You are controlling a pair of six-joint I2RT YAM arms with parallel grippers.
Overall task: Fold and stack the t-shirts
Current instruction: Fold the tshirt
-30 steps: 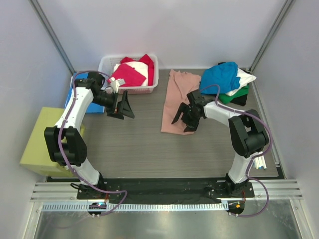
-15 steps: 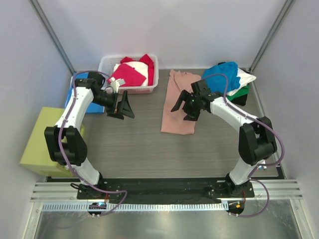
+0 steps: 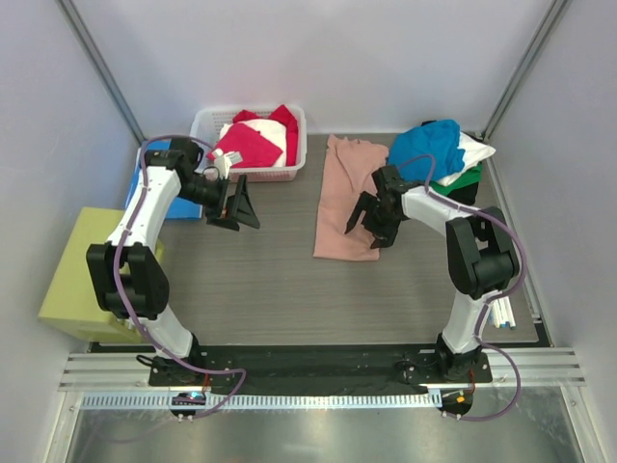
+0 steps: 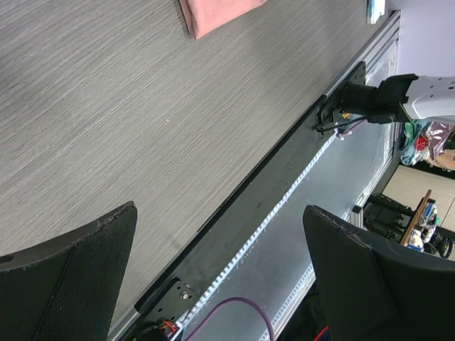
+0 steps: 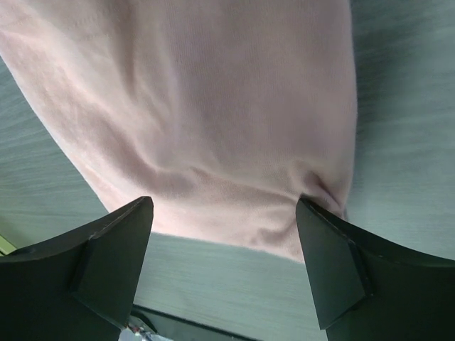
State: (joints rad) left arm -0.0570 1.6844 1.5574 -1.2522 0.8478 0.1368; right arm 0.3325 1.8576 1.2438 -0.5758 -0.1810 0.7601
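Pink t-shirt (image 3: 339,183): lying as a long strip mid-table (image 3: 260,280), just beside the folded pile (image 3: 436,154) on the right.
Right gripper (image 3: 371,222): hovering low over the shirt's near end, jaws gaping wide, holding nothing.
Left gripper (image 3: 237,206): hanging wide apart and empty over bare wood, near the basket (image 3: 204,121).
Risk: when it closes, the right gripper may pinch only 1 layer, so the fold would fall apart; dragging would bunch the cloth.
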